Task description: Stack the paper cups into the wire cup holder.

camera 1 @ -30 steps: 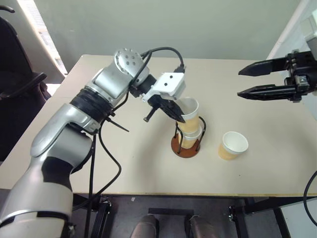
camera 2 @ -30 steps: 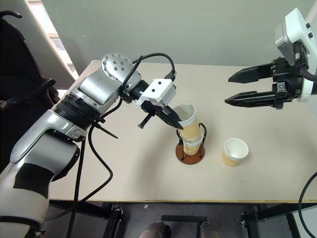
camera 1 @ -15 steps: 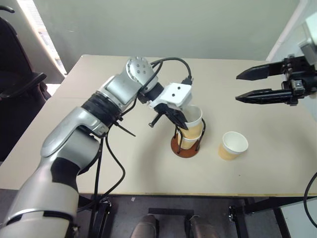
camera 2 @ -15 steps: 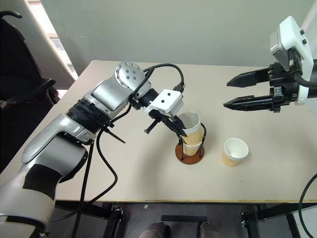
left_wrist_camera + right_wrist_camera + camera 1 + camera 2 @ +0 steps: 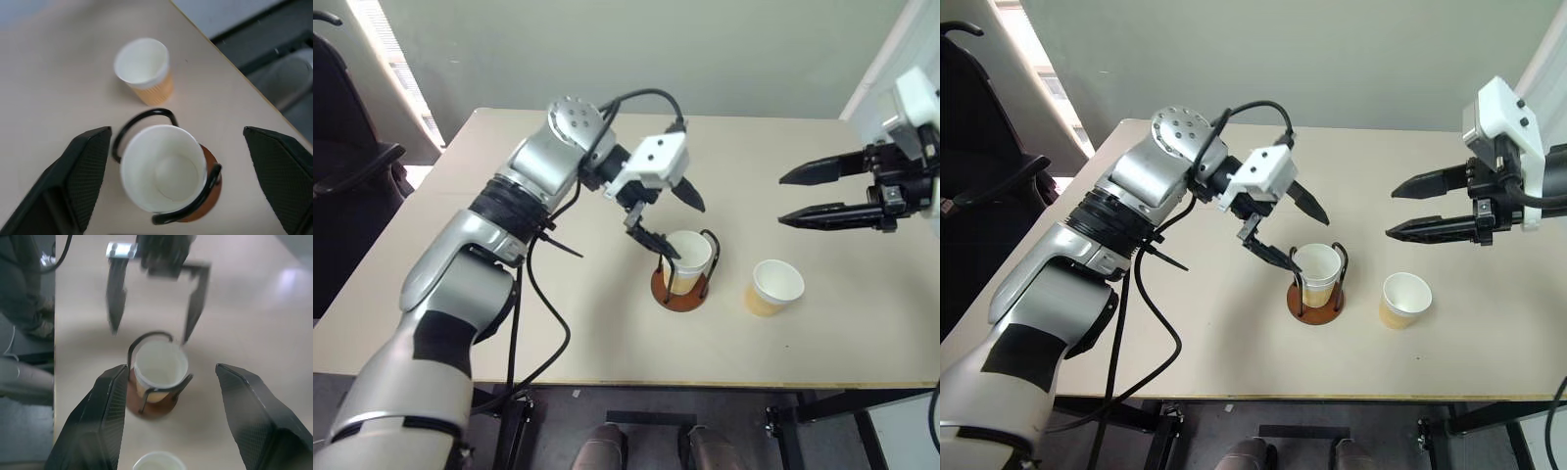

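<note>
Wire cup holder (image 5: 683, 284): stands near the middle of the table (image 5: 509, 294), toward its near edge; round reddish-brown base, thin black upright loops. Cups in holder (image 5: 686, 260): nested, white rim and inside, tan-yellow outside, seated between the loops and reaching about to their tops. Loose cup (image 5: 773, 287): upright on the table just right of the holder, same make, apparently the last one to stack. Left gripper (image 5: 673, 225): jaws spread wide, holding nothing, poised just above and left of the holder, judged to have let go so the cup sits by itself. Right gripper (image 5: 785, 199): fingers apart and empty, raised over the table's right side, beyond the loose cup, probably placed to take it.
</note>
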`<state>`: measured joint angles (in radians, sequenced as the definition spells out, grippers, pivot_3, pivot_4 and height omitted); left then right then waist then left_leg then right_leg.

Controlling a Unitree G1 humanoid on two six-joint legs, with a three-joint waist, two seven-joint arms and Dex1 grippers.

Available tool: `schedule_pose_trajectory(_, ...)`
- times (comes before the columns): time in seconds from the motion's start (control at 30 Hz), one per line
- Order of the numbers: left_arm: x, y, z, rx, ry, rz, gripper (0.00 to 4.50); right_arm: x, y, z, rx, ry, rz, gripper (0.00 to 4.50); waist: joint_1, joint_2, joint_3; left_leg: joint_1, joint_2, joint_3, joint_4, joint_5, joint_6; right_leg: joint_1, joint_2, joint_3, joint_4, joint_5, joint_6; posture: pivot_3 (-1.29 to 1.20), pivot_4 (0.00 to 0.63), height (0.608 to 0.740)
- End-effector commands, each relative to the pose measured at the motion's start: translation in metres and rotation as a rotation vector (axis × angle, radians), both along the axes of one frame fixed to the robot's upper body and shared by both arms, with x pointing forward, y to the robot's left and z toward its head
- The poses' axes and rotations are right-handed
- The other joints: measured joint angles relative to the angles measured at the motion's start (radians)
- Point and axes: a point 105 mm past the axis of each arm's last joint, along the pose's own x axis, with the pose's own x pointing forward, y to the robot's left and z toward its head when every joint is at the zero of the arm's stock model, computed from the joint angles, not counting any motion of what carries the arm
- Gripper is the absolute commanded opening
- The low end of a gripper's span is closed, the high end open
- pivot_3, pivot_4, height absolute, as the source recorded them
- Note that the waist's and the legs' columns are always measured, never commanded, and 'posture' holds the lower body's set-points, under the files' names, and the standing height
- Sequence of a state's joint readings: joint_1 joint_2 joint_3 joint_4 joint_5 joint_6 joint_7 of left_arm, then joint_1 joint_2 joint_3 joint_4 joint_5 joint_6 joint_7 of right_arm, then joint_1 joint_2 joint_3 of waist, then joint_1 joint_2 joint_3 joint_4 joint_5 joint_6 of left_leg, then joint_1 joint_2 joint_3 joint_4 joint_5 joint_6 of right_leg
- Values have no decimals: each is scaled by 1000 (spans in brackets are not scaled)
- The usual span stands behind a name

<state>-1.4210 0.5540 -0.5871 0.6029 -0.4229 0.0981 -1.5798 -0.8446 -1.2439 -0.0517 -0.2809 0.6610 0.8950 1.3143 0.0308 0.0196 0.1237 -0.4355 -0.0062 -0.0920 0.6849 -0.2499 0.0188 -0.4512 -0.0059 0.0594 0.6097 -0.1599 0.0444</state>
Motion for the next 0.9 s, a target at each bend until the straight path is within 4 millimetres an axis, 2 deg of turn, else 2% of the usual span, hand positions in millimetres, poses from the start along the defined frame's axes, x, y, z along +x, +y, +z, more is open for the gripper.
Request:
schedule_pose_trajectory(0.03, -9, 24, 31, -124, 29, 10, 4477, -8, -3, 0, -61, -65, -11, 2945, -1, 0, 0, 0, 0, 0, 0, 0, 0, 0, 0, 0, 0, 0, 0, 0, 150, 740)
schedule_pose_trajectory(0.13, -11, 45, 38, -186, 74, 63, 4477, -7, -3, -19, -136, -59, -35, 2945, -7, 1, 0, 0, 0, 1, -1, 1, -1, -1, 0, 1, 0, -1, 1, 0, 150, 740)
schedule_pose_trajectory(0.23, -10, 64, 38, -225, 78, 116, 4477, -11, -3, -40, -194, -29, -23, 2945, -7, 1, -1, 1, 1, 0, -1, 6, -10, 0, 1, 1, 1, -1, 0, 0, 150, 740)
schedule_pose_trajectory(0.37, -9, 93, 34, -284, 97, 192, 4477, -9, -8, -74, -294, 17, -45, 2945, -3, 1, -1, 1, 0, 0, 1, 4, -6, 0, 0, 1, 1, -1, 0, 0, 150, 740)
schedule_pose_trajectory(0.5, -12, 110, 32, -314, 144, 243, 4477, -3, -7, -101, -346, 34, -42, 2945, -3, 1, -1, 1, 0, 0, 4, 0, 0, 1, 0, 0, 2, 0, 1, 0, 150, 740)
schedule_pose_trajectory(0.7, -23, 121, 32, -332, 169, 241, 4477, 10, -22, -128, -431, 65, -73, 2945, -4, 1, -1, 1, 0, 0, 6, 0, 0, 2, 0, 0, 2, 2, 0, 0, 150, 740)
schedule_pose_trajectory(0.9, -29, 125, 20, -274, 189, 252, 4477, 23, -32, -136, -478, 66, -87, 2945, -7, 1, -1, 2, 0, 0, 6, 0, 1, 2, 1, 0, 2, 2, 0, 0, 150, 740)
